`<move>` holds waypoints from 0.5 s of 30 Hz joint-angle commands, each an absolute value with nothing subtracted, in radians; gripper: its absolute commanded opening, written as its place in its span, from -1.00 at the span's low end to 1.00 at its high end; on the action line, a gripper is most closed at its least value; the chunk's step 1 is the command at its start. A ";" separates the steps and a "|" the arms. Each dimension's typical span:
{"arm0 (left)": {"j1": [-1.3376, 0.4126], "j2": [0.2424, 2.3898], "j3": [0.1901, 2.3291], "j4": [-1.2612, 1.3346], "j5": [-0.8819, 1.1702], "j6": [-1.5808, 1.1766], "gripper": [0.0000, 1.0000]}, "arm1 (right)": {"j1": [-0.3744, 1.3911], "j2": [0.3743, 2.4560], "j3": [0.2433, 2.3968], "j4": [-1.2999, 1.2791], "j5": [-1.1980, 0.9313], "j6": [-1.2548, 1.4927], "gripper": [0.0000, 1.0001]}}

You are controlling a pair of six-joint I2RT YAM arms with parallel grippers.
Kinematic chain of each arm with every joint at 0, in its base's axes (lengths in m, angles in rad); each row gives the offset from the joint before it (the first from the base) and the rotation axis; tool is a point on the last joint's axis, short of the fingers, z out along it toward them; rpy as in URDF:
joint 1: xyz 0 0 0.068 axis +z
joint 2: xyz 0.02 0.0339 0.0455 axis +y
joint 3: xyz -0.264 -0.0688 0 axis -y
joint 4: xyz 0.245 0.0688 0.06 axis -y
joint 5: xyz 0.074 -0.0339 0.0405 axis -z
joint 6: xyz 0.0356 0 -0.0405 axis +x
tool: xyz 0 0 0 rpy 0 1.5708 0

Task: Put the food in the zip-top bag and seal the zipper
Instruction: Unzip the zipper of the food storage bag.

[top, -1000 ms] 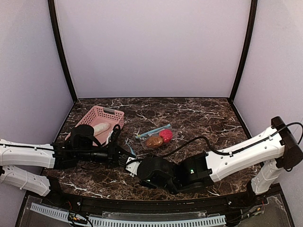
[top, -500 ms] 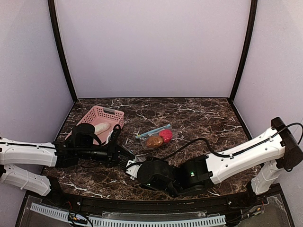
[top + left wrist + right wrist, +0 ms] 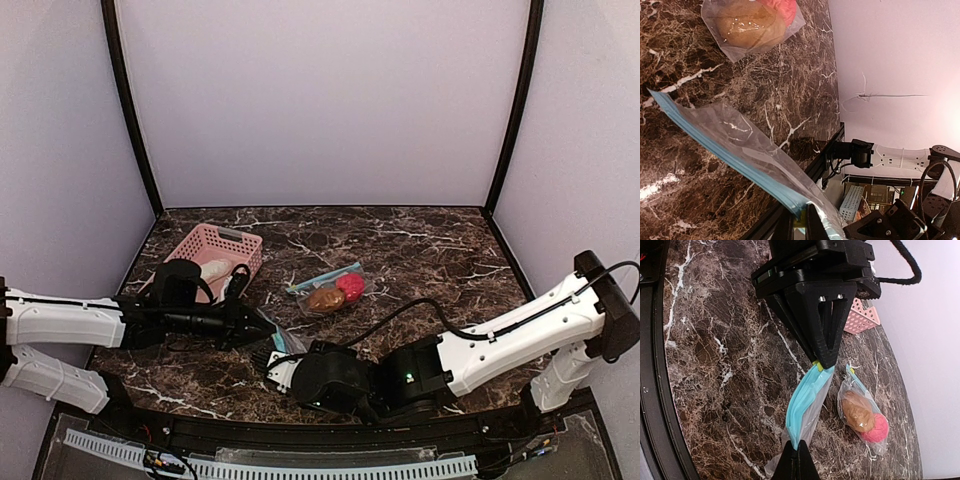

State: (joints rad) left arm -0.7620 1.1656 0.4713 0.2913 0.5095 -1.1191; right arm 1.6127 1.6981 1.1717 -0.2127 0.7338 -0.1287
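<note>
An empty zip-top bag (image 3: 270,343) with a blue zipper hangs stretched between my two grippers, low over the table. My left gripper (image 3: 258,327) is shut on the zipper (image 3: 802,220) partway along. My right gripper (image 3: 277,363) is shut on one end (image 3: 799,447). The bag sags between them (image 3: 807,405) and shows empty in the left wrist view (image 3: 735,145). The brown-orange bun (image 3: 325,298) and the red-pink ball (image 3: 350,286) lie in a second clear bag (image 3: 862,417) on the table. The whitish oblong piece (image 3: 212,270) lies in the pink basket. The green sprig is out of view.
The pink basket (image 3: 228,238) stands at the back left of the marble table, behind my left arm; it also shows in the right wrist view (image 3: 862,317). The table's black near edge (image 3: 655,390) runs close below my right gripper.
My right gripper has drawn back toward the near edge and my left gripper has shifted slightly left, so the bag's zipper is now stretched longer between them.
</note>
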 commanded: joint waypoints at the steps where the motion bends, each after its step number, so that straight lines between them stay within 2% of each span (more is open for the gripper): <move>1: -0.701 1.182 0.444 0.244 0.425 -1.080 -0.99 | 1.651 1.640 1.155 -0.218 0.724 -0.106 -1.00; 15: -0.604 1.214 0.443 0.236 0.475 -1.037 -0.99 | 1.664 1.617 1.140 -0.251 0.735 -0.074 -1.00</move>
